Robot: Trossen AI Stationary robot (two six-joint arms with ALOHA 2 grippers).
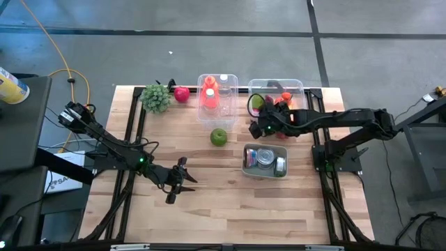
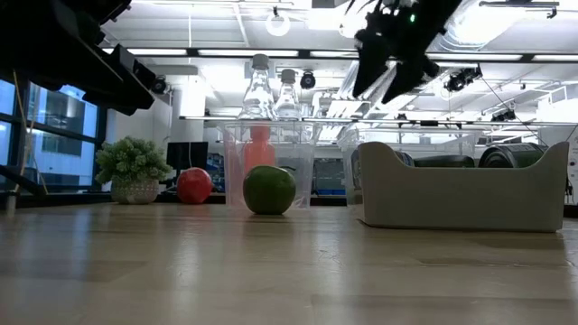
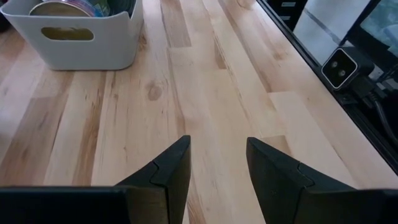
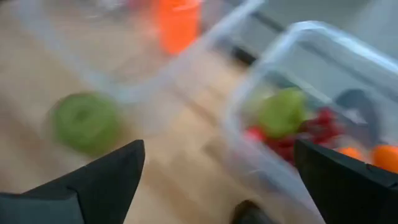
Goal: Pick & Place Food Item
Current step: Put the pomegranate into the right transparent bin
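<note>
Right gripper point(image 1: 259, 128): held above the worktop point(image 1: 209, 202) at the near left corner of the clear food bin point(image 1: 301, 86), fingers spread wide and holding nothing.
Left gripper point(image 1: 182, 180): waiting low over bare worktop at the near left, fingers apart with nothing between them.
Green apple point(image 1: 219, 137): loose on the worktop, just left of the right gripper and in front of the clear bottle bin point(image 1: 233, 78) — probably the item to pick.
Food bin contents: a green fruit point(image 4: 281, 111), something red and an orange piece, all crowded together.
White tub point(image 1: 247, 167): near the apple on its right, holding cans; whether it is the drop point I cannot tell.
Risk — rolling: the apple is round, so an off-centre closing could push it away towards the bottle bin.
Risk — collision: the right gripper sits close to the bin wall; a careless descent could clip or shift it.
Risk — wrong pick: reaching into the bin could catch two pieces at once.
</note>
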